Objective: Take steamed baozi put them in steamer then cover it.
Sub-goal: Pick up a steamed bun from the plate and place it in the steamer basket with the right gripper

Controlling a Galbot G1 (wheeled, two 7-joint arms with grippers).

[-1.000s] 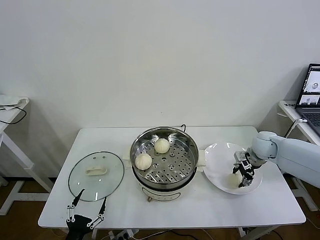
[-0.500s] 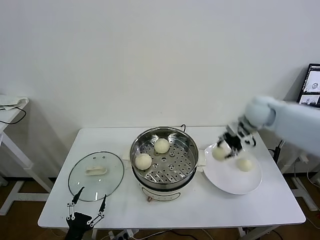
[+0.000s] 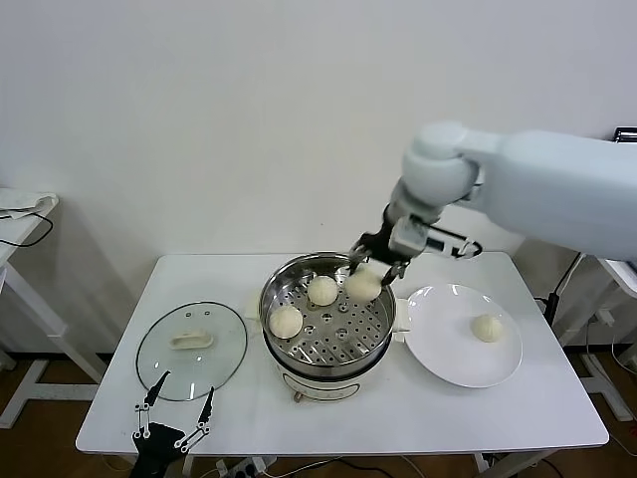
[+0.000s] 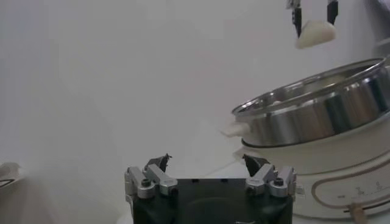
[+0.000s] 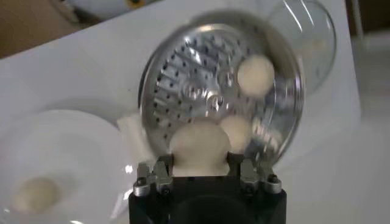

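My right gripper (image 3: pixel 373 267) is shut on a cream-white baozi (image 3: pixel 363 284) and hangs above the back right part of the steamer (image 3: pixel 338 337). In the right wrist view the held baozi (image 5: pixel 198 146) fills the gap between the fingers, over the perforated tray (image 5: pixel 195 85). Two baozi (image 3: pixel 321 290) (image 3: pixel 285 321) lie on the tray. One more baozi (image 3: pixel 488 327) sits on the white plate (image 3: pixel 448 354). The glass cover (image 3: pixel 191 351) lies flat on the table to the left of the steamer. My left gripper (image 3: pixel 174 423) is parked, open and empty, at the table's front edge near the cover.
The white table (image 3: pixel 398 418) ends close in front of the steamer. A laptop edge (image 3: pixel 627 134) and side tables stand at the far right and far left. A cable runs behind the steamer.
My right gripper lifted a baozi off the plate and carried it left and up, over the steamer. The plate now holds one baozi. The left arm has not moved.
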